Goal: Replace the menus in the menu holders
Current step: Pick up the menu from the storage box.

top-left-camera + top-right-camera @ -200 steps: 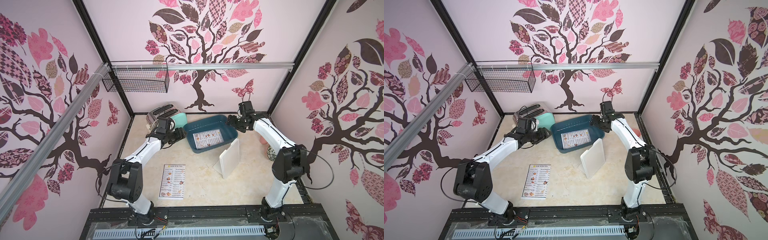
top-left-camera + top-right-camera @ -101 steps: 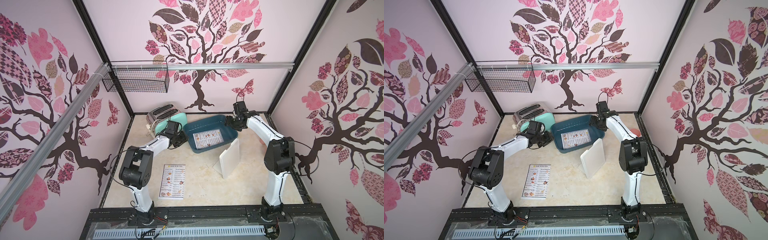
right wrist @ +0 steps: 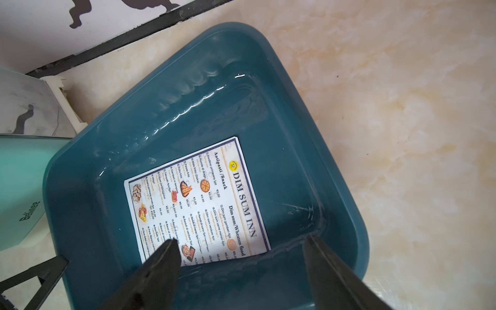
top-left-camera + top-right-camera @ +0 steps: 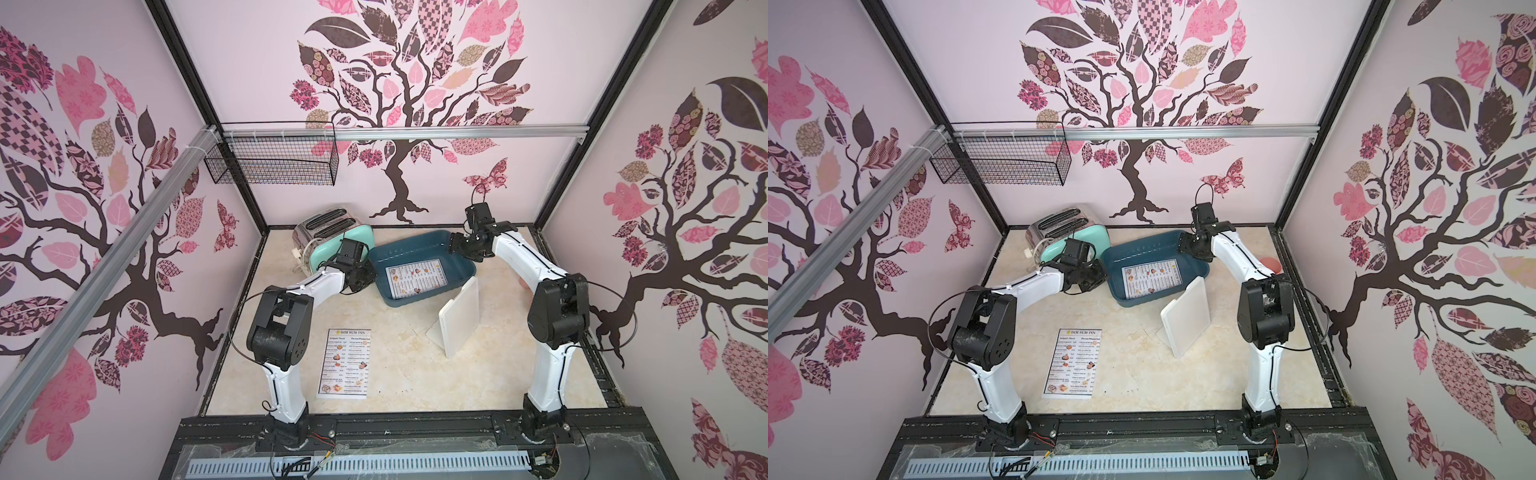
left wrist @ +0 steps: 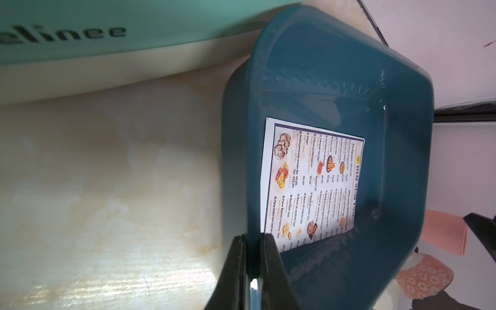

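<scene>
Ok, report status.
Left claw shut on blue tub rim. Right claw open over it. One menu inside, second menu on table; menu holder upright. Toaster close beside tub.

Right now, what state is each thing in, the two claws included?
blue tub: upright on the table, one rim pinched.
left gripper: shut on the blue tub's rim.
right gripper: open above the tub's other end, holding nothing.
menu in the tub: flat, face up.
menu on the table: flat, face up, untouched.
menu holder: upright beside the tub; contents hidden.
toaster: standing beside the tub.

Mint toaster (image 4: 328,224) beside dark blue tub (image 4: 419,246)
</scene>
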`<action>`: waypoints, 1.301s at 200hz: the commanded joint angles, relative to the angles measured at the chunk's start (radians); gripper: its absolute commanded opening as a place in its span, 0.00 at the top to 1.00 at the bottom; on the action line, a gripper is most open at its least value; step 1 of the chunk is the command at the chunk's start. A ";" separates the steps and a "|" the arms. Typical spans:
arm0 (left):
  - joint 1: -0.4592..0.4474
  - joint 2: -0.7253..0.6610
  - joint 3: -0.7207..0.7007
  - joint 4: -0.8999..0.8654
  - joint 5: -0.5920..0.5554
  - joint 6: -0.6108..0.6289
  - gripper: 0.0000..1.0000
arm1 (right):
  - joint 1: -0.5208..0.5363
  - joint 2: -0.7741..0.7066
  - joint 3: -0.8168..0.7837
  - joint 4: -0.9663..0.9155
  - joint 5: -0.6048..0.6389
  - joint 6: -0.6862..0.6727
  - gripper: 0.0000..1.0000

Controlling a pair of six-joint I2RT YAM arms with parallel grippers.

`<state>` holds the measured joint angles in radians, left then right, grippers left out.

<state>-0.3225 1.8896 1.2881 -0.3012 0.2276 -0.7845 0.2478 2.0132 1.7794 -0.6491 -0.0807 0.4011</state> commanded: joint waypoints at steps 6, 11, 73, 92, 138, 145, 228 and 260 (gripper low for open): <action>-0.001 -0.016 0.013 -0.132 -0.031 0.093 0.93 | 0.034 0.038 0.037 0.030 0.011 -0.002 0.22; -0.001 -0.019 0.009 -0.133 -0.032 0.094 0.93 | 0.033 0.041 0.040 0.034 0.007 0.003 0.22; -0.010 -0.058 -0.054 -0.105 0.015 0.071 0.93 | 0.034 0.085 0.037 0.026 -0.034 0.012 0.21; -0.014 -0.057 -0.056 -0.087 0.030 0.068 0.93 | 0.034 0.123 0.058 0.006 -0.033 0.002 0.18; -0.013 -0.054 -0.032 -0.101 0.067 0.093 0.92 | 0.034 0.197 0.084 0.015 -0.001 -0.019 0.16; -0.013 -0.050 -0.037 -0.095 0.073 0.086 0.92 | 0.034 0.203 0.087 0.002 0.024 -0.024 0.16; -0.013 -0.051 -0.063 -0.052 0.121 0.081 0.90 | 0.030 0.249 -0.004 0.014 0.016 -0.033 0.09; -0.013 -0.043 -0.056 -0.052 0.130 0.085 0.90 | 0.040 0.275 -0.018 0.016 -0.001 -0.036 0.08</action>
<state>-0.3290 1.8420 1.2411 -0.3527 0.3313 -0.7216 0.2802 2.2536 1.7771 -0.6067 -0.0505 0.3698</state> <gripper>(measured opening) 0.108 0.918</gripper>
